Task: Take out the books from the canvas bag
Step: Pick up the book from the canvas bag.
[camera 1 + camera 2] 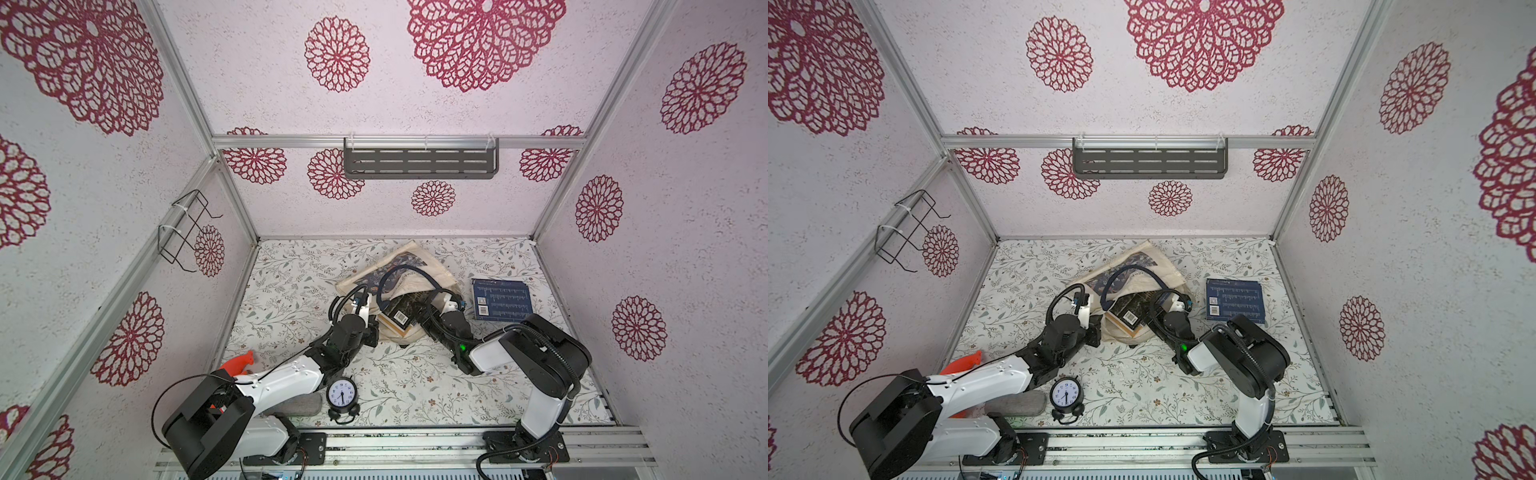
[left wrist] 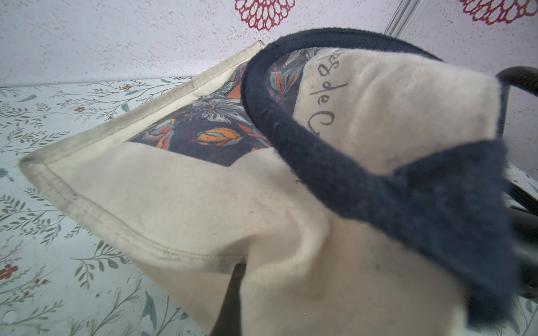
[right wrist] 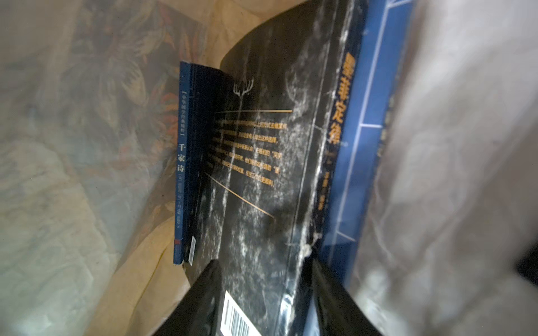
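The cream canvas bag [image 1: 415, 282] [image 1: 1142, 286] lies mid-table with its mouth towards the arms. My left gripper [image 1: 373, 326] is shut on the bag's rim. In the left wrist view the cloth [image 2: 203, 209] drapes over the jaws, and only one dark finger [image 2: 231, 293] shows. My right gripper [image 1: 422, 318] [image 3: 263, 302] reaches into the mouth and is part open at a black book with gold print [image 3: 262, 174] [image 1: 399, 313]. Beside it inside stand a thin navy book [image 3: 182, 174] and a blue one [image 3: 358, 145]. Another navy book [image 1: 502, 299] [image 1: 1235, 300] lies flat on the table to the right of the bag.
An alarm clock [image 1: 341, 395], a grey roll [image 1: 301, 405] and an orange toy [image 1: 239, 362] sit near the front left by the left arm. A wire rack [image 1: 183, 232] hangs on the left wall. A slotted shelf [image 1: 420, 163] hangs on the back wall.
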Robot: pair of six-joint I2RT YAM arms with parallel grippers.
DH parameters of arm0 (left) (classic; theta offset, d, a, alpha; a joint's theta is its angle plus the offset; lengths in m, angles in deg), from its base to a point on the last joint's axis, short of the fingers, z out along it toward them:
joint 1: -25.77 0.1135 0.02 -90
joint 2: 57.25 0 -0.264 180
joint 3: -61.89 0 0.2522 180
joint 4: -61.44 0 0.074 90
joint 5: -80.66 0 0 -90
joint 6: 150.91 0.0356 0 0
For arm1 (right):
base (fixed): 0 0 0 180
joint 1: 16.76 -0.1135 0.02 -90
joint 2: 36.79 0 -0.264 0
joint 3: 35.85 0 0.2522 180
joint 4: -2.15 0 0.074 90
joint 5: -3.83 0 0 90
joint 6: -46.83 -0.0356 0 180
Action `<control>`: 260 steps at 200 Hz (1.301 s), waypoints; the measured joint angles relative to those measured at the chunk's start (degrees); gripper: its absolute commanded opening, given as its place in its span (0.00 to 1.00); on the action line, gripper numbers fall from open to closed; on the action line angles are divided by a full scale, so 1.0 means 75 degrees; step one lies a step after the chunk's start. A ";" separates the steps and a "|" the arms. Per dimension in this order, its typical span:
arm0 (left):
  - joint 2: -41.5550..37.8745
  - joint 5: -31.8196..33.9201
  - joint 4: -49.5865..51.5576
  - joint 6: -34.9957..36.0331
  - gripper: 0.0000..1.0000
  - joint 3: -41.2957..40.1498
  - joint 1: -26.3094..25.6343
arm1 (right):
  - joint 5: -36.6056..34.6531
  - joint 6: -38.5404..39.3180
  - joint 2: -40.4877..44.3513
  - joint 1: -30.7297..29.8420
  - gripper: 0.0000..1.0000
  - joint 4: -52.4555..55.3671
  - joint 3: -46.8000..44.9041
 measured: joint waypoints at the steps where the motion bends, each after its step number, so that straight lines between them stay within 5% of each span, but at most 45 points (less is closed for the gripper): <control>1: 0.0000 0.0000 0.0000 0.0000 0.00 0.0000 0.0000 | 0.0012 0.0015 -0.0009 0.0000 0.52 0.0000 0.0015; 157: 0.0070 0.0000 0.0020 0.0003 0.00 0.0061 -0.0012 | 0.0539 -0.0396 -0.1358 0.0076 0.51 -0.1198 0.1192; 260: 0.0070 0.0026 0.0052 0.0064 0.00 0.0085 -0.0012 | 0.0600 -0.0455 -0.1658 0.0079 0.13 -0.0988 0.1673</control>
